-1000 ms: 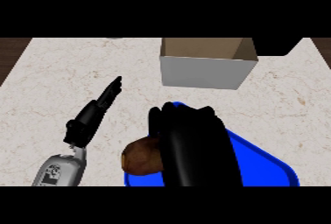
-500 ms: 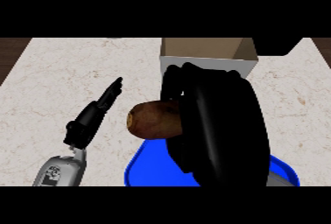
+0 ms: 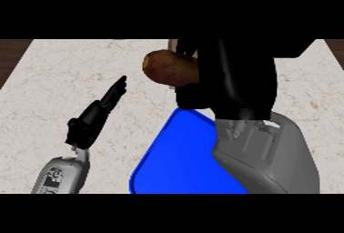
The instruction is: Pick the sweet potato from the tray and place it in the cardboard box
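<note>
- The right hand point(image 3: 228, 73) is up off the surface near its far edge, with its fingers curled round the sweet potato point(image 3: 168, 68), whose brown end sticks out on the left side of the hand
- The sweet potato is clear of the blue tray point(image 3: 178, 154), which sits at the near edge of the surface
- The left hand point(image 3: 97, 116) lies left of the tray, fingers straight and together, holding nothing
- Step in hand, as I judge it: carrying the sweet potato to the cardboard box, the pick being done
- The box is hidden behind the right hand, so I cannot tell how near it is
- The next move calls for bringing the hand over the box opening, lowering, then uncurling the fingers
</note>
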Robot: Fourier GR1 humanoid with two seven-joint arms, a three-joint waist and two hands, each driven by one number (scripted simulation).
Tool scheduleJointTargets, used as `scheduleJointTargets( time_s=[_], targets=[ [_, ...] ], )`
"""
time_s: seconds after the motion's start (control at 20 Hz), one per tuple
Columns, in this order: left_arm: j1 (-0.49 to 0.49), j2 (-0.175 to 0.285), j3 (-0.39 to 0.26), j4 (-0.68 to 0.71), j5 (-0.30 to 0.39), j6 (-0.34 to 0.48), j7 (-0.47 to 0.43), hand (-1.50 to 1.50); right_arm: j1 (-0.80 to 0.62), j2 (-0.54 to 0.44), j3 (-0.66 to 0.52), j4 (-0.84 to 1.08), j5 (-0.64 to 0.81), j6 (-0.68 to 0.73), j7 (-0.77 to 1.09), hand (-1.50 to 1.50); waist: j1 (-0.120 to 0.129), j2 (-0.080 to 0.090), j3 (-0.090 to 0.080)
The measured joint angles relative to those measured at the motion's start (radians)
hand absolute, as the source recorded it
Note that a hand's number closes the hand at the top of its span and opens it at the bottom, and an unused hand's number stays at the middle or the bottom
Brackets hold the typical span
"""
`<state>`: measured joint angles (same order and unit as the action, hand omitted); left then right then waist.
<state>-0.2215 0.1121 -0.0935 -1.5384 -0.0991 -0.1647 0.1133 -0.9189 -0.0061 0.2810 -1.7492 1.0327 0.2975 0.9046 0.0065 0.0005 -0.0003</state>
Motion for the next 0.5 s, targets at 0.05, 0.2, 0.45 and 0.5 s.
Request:
scheduleJointTargets(
  time_s=[0.05, 0.2, 0.45, 0.5],
  targets=[
    [0.016, 0.004, 0.001, -0.003, 0.001, -0.005, -0.014, 0.0, -0.013, -0.002, -0.025, 0.028, -0.005, -0.007, -0.013, 1.5, 0.001, 0.0, 0.0],
    [0.02, 0.005, 0.004, 0.012, -0.006, -0.009, -0.037, 0.0, -0.06, -0.014, -0.092, 0.123, -0.01, -0.049, -0.056, 1.5, 0.002, 0.001, 0.0],
    [0.011, -0.014, -0.007, 0.001, -0.022, 0.002, -0.017, 0.0, -0.12, -0.041, -0.153, 0.294, 0.018, -0.12, -0.124, 1.5, 0.004, 0.001, 0.0],
    [0.018, -0.009, -0.004, -0.004, -0.019, -0.004, -0.022, 0.0, -0.118, -0.049, -0.157, 0.314, 0.021, -0.122, -0.139, 1.5, 0.003, 0.001, 0.0]
  ],
)
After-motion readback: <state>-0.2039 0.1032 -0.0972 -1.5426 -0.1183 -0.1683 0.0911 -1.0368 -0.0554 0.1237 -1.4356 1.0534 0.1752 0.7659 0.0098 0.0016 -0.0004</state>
